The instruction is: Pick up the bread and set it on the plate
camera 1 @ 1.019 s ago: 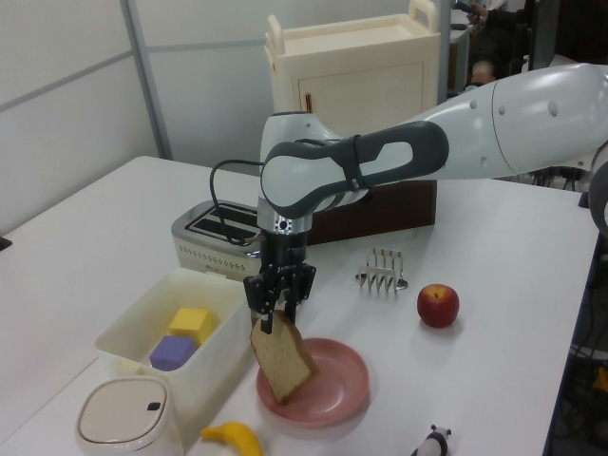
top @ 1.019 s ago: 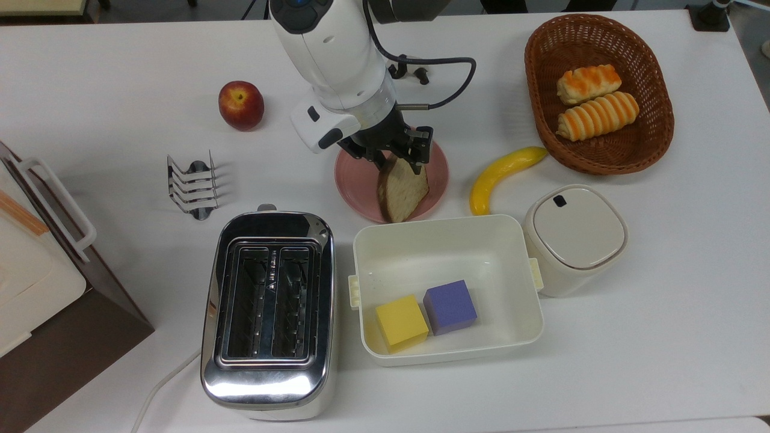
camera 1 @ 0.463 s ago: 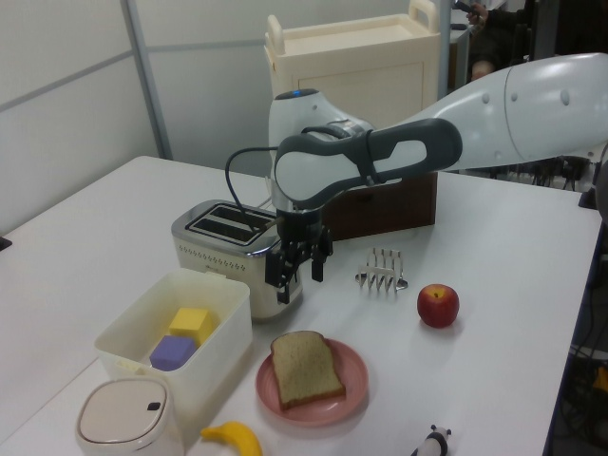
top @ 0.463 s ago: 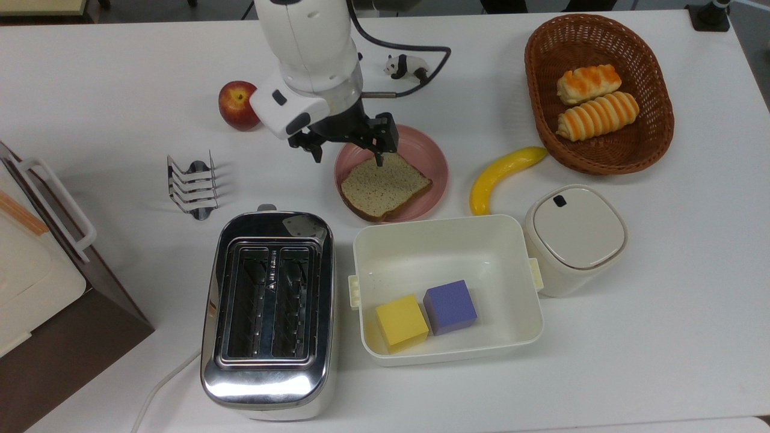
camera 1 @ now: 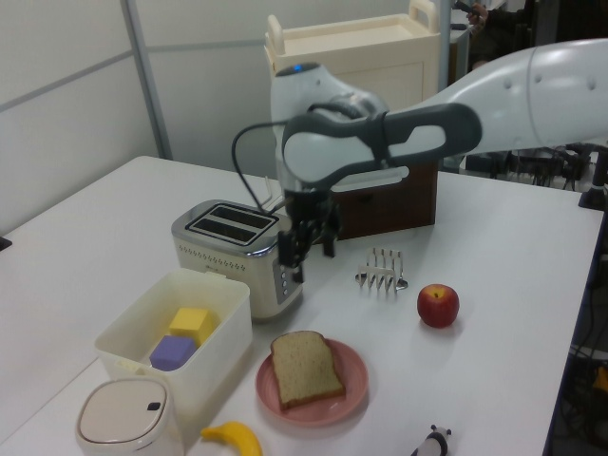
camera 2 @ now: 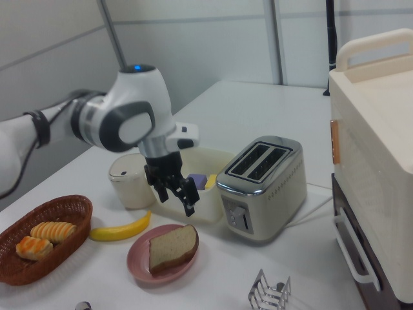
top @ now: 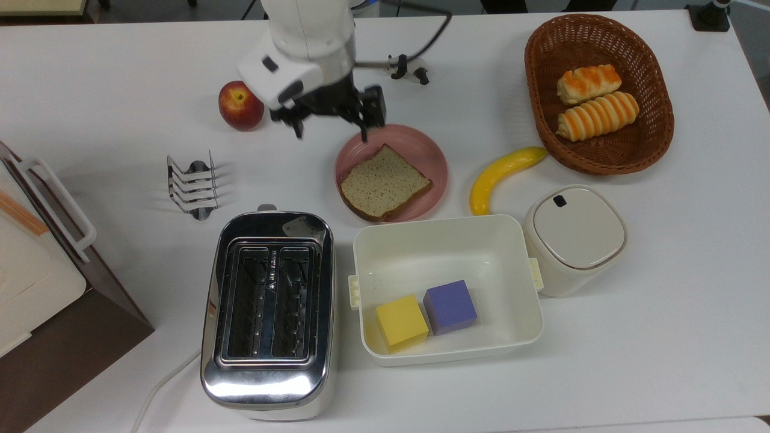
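Note:
The bread, a speckled tan slice with a brown crust, lies flat on the round pink plate in the middle of the table. It also shows in the left view and the right view, resting on the plate. My gripper hangs open and empty in the air, off the plate's upper-left rim in the top view. It is well above the slice in the left view and the right view.
A chrome toaster and a white tub with two cubes stand in front of the plate. A banana, lidded canister, basket of rolls, apple and toast rack surround it.
The gripper held the bread tilted over the plate, then let it go. The slice now lies flat, and the open gripper has risen and drifted to the top view's upper left.

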You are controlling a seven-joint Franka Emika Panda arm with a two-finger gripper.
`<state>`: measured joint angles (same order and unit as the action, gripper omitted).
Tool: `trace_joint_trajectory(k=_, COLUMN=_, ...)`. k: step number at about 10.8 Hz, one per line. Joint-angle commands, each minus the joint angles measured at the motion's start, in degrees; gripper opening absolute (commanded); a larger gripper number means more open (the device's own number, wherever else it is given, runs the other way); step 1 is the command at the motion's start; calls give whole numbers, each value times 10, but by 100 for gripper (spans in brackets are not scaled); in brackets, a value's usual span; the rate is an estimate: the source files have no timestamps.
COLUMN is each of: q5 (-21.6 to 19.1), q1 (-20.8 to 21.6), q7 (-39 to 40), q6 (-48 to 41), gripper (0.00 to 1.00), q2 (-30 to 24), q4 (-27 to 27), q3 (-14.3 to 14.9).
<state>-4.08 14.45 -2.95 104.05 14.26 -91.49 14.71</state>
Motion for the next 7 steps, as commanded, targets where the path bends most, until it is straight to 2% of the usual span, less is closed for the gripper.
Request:
trace_joint_trajectory(k=1, q5=38, q1=-11, q7=-1, q6=-100, gripper=100, q2=-70, q4=3, q3=0)
trace_joint_trajectory(k=3, q5=41, q1=-32, q7=1, q6=-122, gripper=100, q2=-87, q4=3, q3=-8)
trace_joint_trajectory(k=5, q5=40, q1=-77, q7=18, q6=-124, gripper=100, q2=-102, q4=2, q3=-41)
trace_joint_trajectory(k=7, q5=39, q1=-81, q7=17, q6=-137, gripper=100, q2=-108, q4=3, q3=-41)
